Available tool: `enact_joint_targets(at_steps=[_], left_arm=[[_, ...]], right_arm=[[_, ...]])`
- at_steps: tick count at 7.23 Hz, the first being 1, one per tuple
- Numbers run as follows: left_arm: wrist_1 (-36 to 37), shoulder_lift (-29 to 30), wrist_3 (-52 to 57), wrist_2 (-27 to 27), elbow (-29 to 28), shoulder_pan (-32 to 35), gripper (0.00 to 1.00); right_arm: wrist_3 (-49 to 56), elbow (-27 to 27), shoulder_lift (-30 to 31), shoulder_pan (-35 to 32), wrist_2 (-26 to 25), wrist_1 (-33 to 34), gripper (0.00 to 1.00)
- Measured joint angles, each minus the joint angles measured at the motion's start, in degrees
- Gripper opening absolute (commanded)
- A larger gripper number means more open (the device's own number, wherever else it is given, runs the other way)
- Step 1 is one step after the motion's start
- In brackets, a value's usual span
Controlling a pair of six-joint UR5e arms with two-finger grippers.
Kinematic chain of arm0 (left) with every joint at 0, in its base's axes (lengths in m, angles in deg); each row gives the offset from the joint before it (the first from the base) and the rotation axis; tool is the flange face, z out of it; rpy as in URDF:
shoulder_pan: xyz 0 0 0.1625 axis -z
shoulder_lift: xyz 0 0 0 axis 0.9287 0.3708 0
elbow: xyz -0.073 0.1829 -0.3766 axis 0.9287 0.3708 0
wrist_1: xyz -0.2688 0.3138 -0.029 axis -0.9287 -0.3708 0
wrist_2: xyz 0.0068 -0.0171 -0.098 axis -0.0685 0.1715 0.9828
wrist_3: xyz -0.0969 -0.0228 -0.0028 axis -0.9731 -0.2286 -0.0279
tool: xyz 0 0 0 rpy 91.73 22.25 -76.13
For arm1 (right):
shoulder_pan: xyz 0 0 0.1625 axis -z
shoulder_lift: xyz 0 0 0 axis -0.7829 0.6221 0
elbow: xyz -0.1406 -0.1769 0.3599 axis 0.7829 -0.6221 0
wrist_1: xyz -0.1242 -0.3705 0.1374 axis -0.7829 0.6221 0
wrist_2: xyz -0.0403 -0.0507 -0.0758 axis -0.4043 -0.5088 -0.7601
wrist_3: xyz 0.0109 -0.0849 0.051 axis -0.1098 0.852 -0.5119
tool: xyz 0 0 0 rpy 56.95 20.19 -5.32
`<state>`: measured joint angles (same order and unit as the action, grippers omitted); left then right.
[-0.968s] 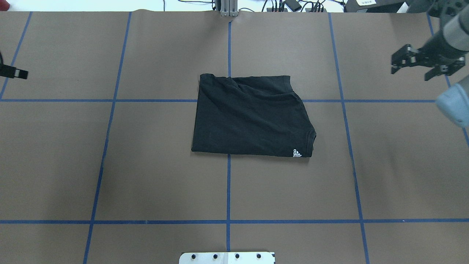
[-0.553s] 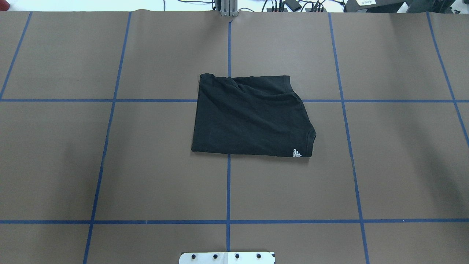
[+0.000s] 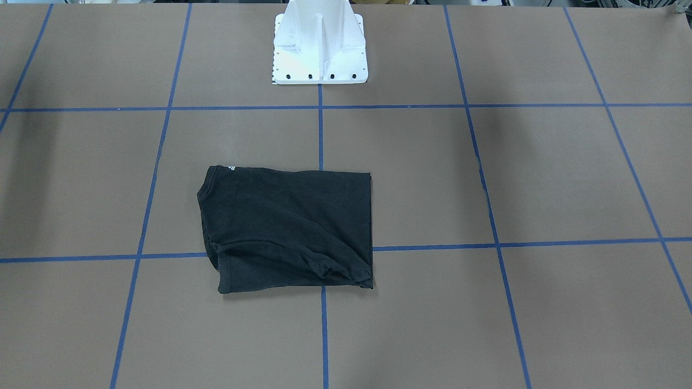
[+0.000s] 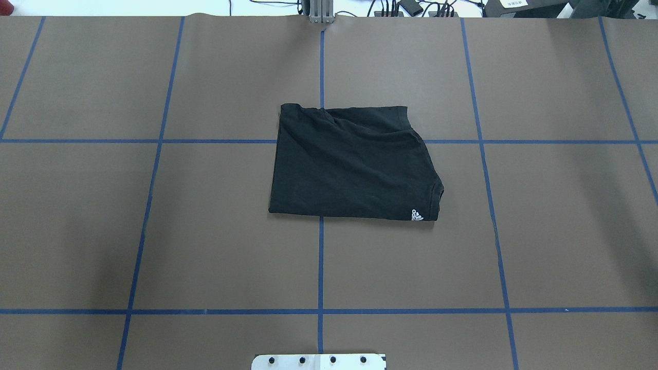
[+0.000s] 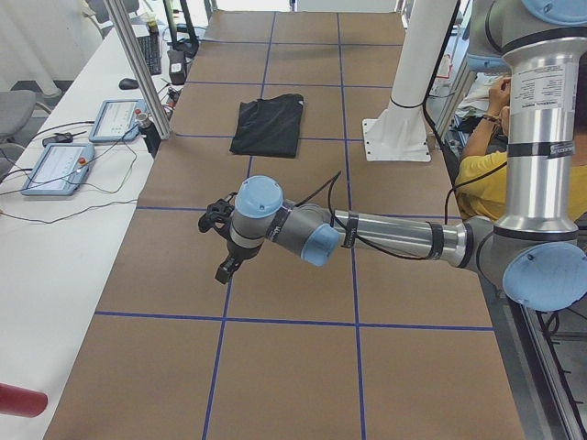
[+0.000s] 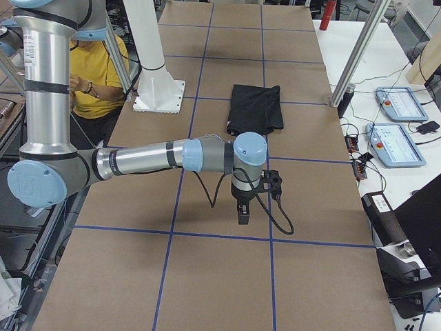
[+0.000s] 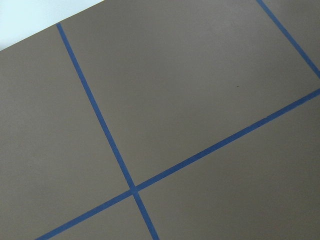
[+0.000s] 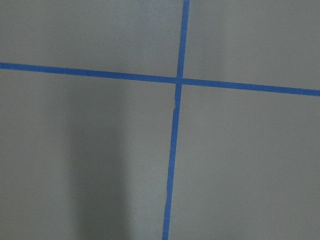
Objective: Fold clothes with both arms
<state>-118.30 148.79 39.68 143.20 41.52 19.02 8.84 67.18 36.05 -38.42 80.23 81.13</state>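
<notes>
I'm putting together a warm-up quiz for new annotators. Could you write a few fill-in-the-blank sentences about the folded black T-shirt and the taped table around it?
1. The folded black short-sleeved T-shirt lies over a crossing of ___ tape lines on the brown paper-covered table.
2. The small logo printed at the shirt's corner is ___.
3. The bolted metal base mount standing on the table is ___.

Missing words: blue; white; white.
</notes>
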Motion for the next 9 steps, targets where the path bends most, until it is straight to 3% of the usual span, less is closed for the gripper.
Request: enact_joint_targets(at_steps=[9], left_arm=[[0.3, -3.2, -0.2, -1.1, 3.8, 0.6, 1.00]], right_arm=[[0.4, -0.1, 0.1, -0.1, 2.0, 0.1, 1.00]])
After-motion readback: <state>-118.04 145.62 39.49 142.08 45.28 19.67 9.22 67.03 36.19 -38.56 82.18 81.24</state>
